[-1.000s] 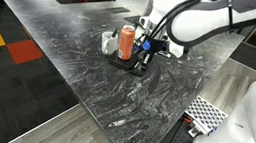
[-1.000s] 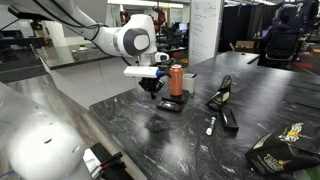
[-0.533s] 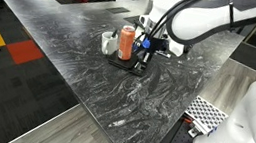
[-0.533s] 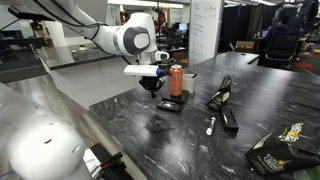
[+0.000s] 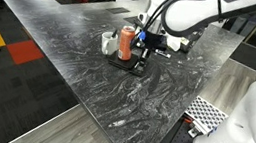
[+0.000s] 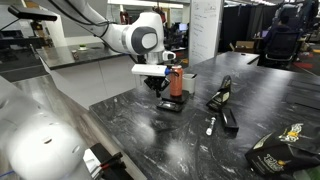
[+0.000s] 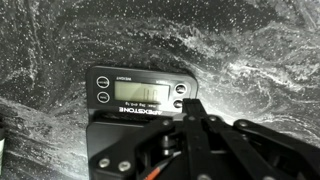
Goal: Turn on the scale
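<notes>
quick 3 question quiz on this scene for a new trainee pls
1. True or false: the gripper is clamped around the orange can.
2. In the wrist view, what lies just ahead of the gripper?
A. a display panel with round buttons
B. a marker pen
C. a folded cloth
3. Fill in: right beside the orange can stands a white ___.

Key: 1 false; 2 A; 3 cup.
</notes>
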Available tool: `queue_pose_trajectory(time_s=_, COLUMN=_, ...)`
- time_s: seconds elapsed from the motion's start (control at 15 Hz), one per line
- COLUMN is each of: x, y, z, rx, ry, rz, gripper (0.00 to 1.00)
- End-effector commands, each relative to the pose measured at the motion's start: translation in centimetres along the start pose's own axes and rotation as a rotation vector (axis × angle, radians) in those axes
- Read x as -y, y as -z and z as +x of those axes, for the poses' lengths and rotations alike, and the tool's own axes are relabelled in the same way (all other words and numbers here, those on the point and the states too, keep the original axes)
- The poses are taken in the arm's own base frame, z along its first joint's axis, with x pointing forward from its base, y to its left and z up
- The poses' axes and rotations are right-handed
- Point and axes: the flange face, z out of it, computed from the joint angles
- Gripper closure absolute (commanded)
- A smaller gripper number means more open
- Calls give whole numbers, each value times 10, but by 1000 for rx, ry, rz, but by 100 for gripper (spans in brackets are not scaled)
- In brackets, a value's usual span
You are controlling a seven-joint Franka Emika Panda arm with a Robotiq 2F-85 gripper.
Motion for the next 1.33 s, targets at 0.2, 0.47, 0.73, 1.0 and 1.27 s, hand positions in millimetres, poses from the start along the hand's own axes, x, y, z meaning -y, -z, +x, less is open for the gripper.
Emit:
queue_pose_trajectory(time_s=0.2, x=-11, y=-17, z=26, rx=39, ry=17, rz=82, gripper=100)
queue_pose_trajectory(time_s=0.47, x=-11, y=-23, z=31, rx=75, ry=-9, rz=57, gripper=100)
queue_pose_trajectory(time_s=0.73, x=-13, y=-30, z=32, rx=92, ry=-30, rz=48, gripper=100)
queue_pose_trajectory(time_s=1.0, x=-18, y=-37, z=32, rx=98, ry=-36, rz=45, gripper=100)
queue_pose_trajectory(time_s=1.27, x=-24, y=-43, z=34, rx=103, ry=-26, rz=39, gripper=100)
